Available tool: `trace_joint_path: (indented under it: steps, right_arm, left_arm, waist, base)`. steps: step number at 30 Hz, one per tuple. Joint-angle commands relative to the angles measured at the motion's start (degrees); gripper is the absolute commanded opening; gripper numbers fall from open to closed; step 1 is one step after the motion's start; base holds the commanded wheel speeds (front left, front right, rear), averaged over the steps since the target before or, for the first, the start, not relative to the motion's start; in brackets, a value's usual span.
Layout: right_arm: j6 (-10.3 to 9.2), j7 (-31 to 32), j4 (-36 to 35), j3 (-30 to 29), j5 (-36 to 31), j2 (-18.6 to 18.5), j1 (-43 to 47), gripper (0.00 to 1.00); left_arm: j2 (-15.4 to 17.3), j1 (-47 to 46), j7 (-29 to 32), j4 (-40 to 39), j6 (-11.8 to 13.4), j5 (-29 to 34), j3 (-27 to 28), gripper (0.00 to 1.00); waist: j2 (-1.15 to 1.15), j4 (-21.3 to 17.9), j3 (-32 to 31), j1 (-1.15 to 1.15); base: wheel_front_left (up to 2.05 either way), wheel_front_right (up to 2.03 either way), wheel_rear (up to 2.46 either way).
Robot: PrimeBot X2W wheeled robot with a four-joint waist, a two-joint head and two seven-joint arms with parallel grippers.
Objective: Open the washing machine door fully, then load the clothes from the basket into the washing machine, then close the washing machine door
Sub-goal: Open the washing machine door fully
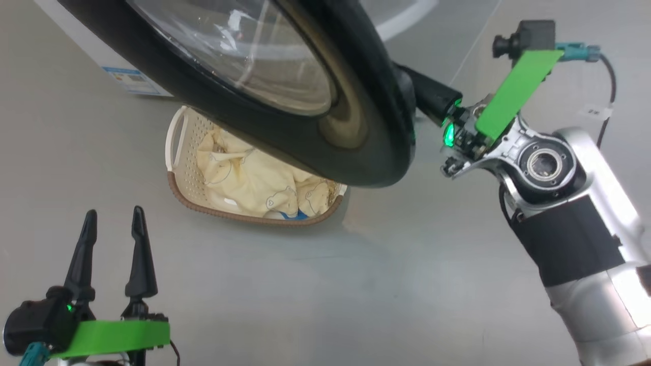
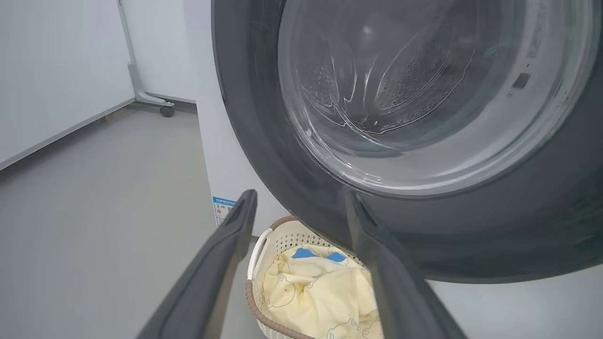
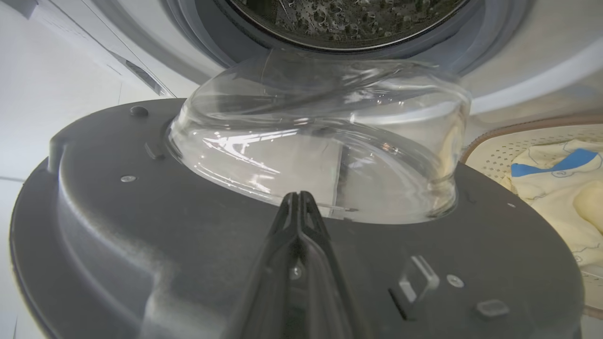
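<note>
Black glossy plastic rims the washing machine door (image 1: 264,76), which stands swung out from the washing machine (image 1: 81,40) and spans the head view from 10 to 2 o'clock. We see the basket (image 1: 185,168) on the grey floor (image 1: 407,279) under the door's lower edge, just left of centre, with a white handle at its 9 o'clock end. The clothes (image 1: 249,178), pale yellow with blue line prints, lie heaped inside it. A blue sticker (image 1: 133,80) sits on the machine's lower corner at 10 o'clock.

Our left gripper (image 1: 114,213) hovers at 7 o'clock in the head view, well apart from the basket, its two fingers spread wide. Our right gripper (image 1: 431,94) reaches in from 3 o'clock and passes behind the door's edge. In the right wrist view its fingers (image 3: 306,226) are pressed together, their tips over the door's grey inner face just short of the bulging glass window (image 3: 320,141). We cannot tell whether they touch it. The metal drum (image 3: 344,19) shows at 12 o'clock there, the basket at 3 o'clock.
</note>
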Motion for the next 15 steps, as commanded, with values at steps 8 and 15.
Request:
trace_joint_path:
  steps: [8, 15]
  right_arm:
    - [0.1, 0.84, -6.21, 7.17, 0.39, 2.37, 4.83, 0.0]
    - [0.1, 0.76, -7.68, 12.44, 1.43, 2.85, 7.81, 0.0]
  left_arm:
    - [1.48, 1.16, -0.65, -0.27, 0.03, -0.06, 1.12, 1.0]
    - [1.33, 1.81, -0.65, 0.44, 0.03, -0.24, 0.81, 1.0]
  waist:
    - [0.0, 0.21, -4.68, 0.0]
    - [0.0, 1.08, -7.73, 0.0]
  base:
    - [0.0, 0.0, 0.0]
    - [0.0, 0.0, 0.0]
